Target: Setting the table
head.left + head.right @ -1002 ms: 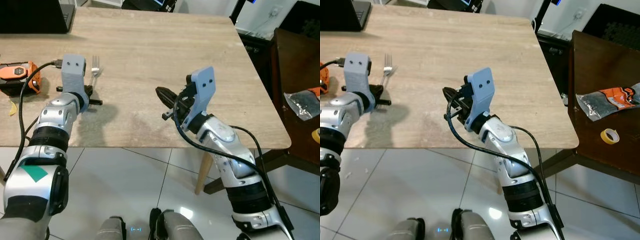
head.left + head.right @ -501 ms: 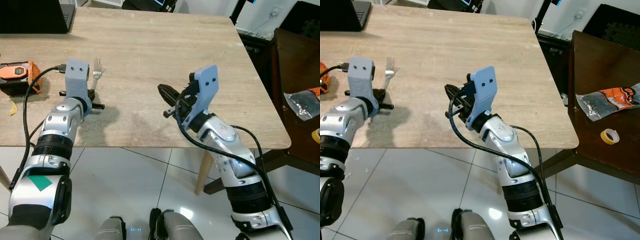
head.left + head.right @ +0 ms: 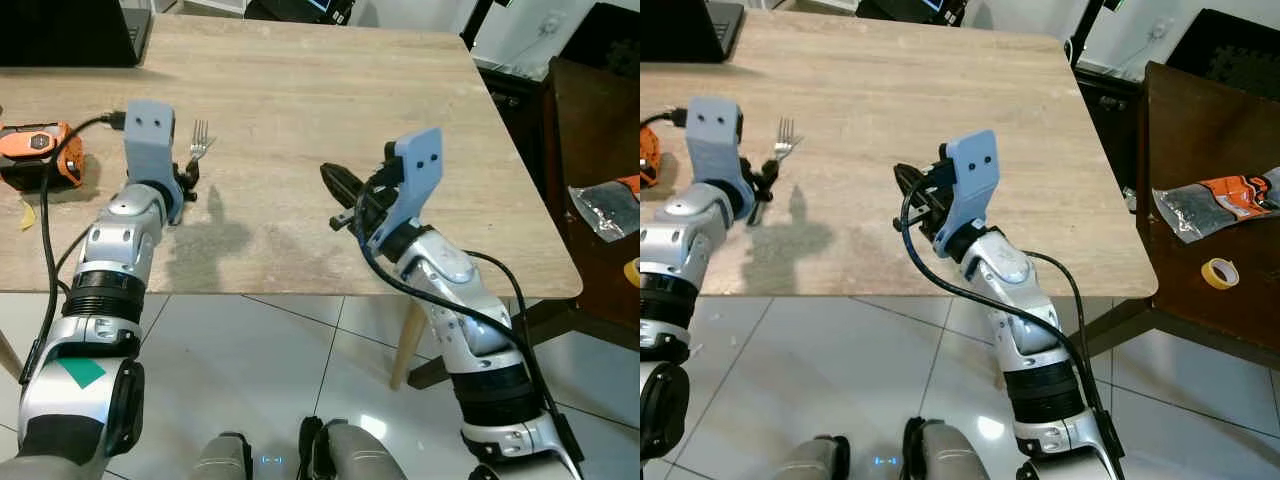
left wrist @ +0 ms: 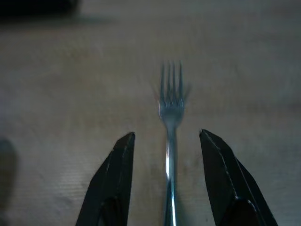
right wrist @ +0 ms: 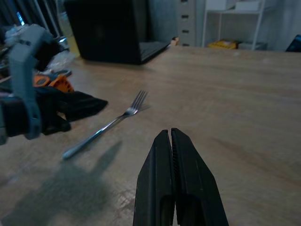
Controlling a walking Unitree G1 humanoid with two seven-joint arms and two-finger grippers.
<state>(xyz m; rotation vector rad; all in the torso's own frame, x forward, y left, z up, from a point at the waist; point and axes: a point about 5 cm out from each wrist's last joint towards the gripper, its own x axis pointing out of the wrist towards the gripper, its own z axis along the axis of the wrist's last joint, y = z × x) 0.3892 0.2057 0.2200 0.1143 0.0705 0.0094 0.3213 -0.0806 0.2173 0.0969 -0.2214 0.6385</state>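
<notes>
A silver fork (image 3: 198,140) lies on the left part of the light wooden surface (image 3: 300,90), tines pointing to the far side, and the left claw (image 4: 167,174) sits over its handle with both black fingers (image 4: 117,179) spread apart, one on each side of the handle and not gripping it. The right claw (image 5: 172,155) hovers over the middle of the surface, to the right of the fork and well apart from it, its fingers clenched together on nothing. An orange and black device (image 3: 40,150) rests near the surface's left edge, with a black laptop (image 3: 70,30) at the far left corner.

Wooden table (image 3: 300,90) carries fork (image 3: 197,140); laptop (image 3: 70,35); orange device (image 3: 35,145).
</notes>
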